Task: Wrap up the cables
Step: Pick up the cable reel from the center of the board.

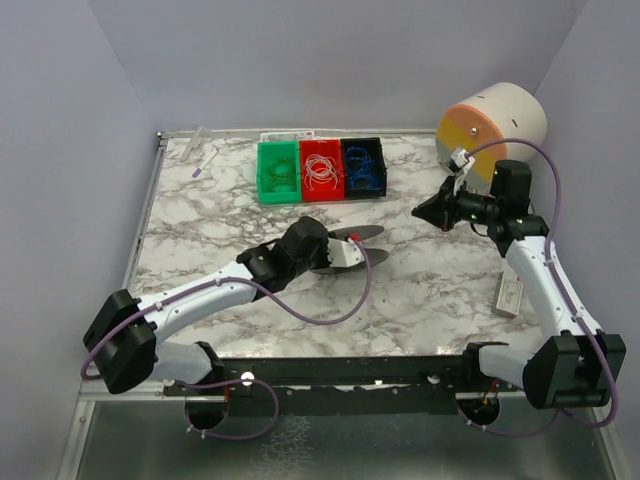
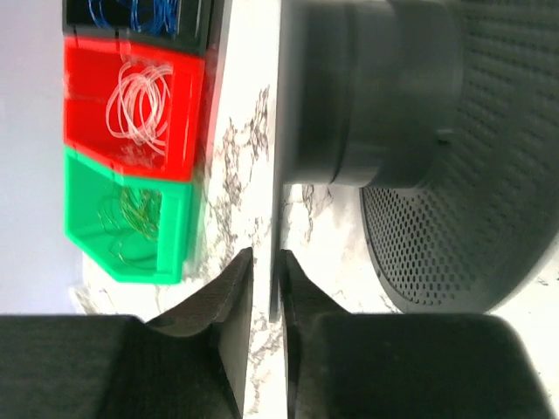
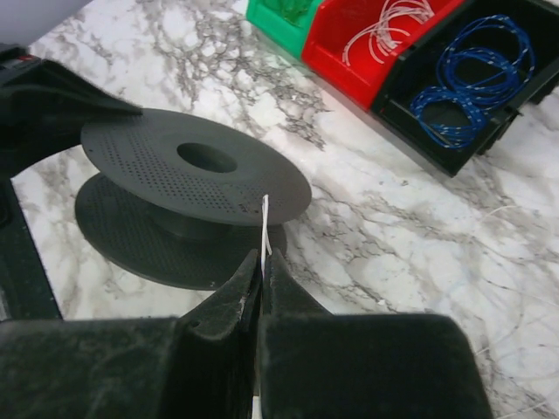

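Note:
My right gripper (image 3: 263, 255) is shut on a thin whitish cable (image 3: 265, 220) whose end sticks up between the fingertips, just in front of the dark grey spool (image 3: 192, 166). In the top view this gripper (image 1: 422, 212) hovers to the right of the spool (image 1: 352, 246). My left gripper (image 2: 265, 255) is slightly open by the edge of the spool's flange (image 2: 279, 175) at the table's middle (image 1: 343, 252). Whitish cable coils (image 1: 321, 170) lie in the red bin, green ones (image 1: 279, 172) in the green bin, blue ones (image 3: 472, 74) in the black bin.
The three bins (image 1: 300, 192) stand in a row at the back centre. A big orange-faced cream roll (image 1: 490, 125) sits at the back right. A small white block (image 1: 510, 296) lies by the right arm. Faint loose strands lie on the marble (image 3: 511, 218).

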You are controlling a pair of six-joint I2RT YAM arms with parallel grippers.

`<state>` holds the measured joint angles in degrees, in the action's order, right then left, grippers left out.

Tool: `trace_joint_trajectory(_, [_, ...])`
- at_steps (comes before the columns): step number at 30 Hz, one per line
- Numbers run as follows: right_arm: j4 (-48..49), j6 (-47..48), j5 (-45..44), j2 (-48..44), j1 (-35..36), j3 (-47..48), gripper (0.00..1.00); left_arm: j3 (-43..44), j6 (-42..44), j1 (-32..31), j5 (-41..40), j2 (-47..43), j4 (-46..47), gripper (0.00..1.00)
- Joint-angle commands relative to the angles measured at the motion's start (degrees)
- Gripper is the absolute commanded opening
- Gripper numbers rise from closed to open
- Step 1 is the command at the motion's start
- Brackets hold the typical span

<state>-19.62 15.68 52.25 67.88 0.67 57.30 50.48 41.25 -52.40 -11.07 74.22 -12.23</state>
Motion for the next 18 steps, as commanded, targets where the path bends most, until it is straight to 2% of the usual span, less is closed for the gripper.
trace_joint_trajectory(1, [1.8, -5.0, 6.5, 0.6, 1.3, -2.0, 0.01, -0.7, 1.1, 3.5, 0.2, -0.6, 0.3, 0.27])
trace_joint_trajectory(3, [3.7, -6.5, 6.6, 0.5, 2.1, -3.0, 0.01, 0.2, 0.5, 4.7, 1.3, 0.0, 0.4, 0.30])
trace_joint_trajectory(6, [5.5, -7.8, 6.4, 0.8, 2.7, -4.3, 0.01, 2.9, -0.3, 6.6, 4.4, 2.1, -1.2, 0.29])
trace_joint_trajectory(10, [6.0, -8.9, 6.5, 1.6, 2.8, -4.5, 0.01, 6.7, -1.2, 9.7, 9.6, 5.1, -3.2, 0.17])
trace_joint_trajectory(12, [6.5, -9.1, 6.6, 1.7, 2.9, -4.8, 0.01, 8.2, -1.3, 10.8, 11.8, 6.4, -3.7, 0.04])
trace_joint_trajectory(14, [6.7, -9.2, 6.9, 1.7, 2.9, -4.8, 0.01, 9.6, -1.4, 11.7, 14.4, 7.7, -4.8, 0.00])
trace_joint_trajectory(18, [8.1, -10.7, 7.9, 1.8, 3.3, -5.5, 0.01, 12.1, -1.7, 13.5, 17.7, 10.3, -6.9, 0.00])
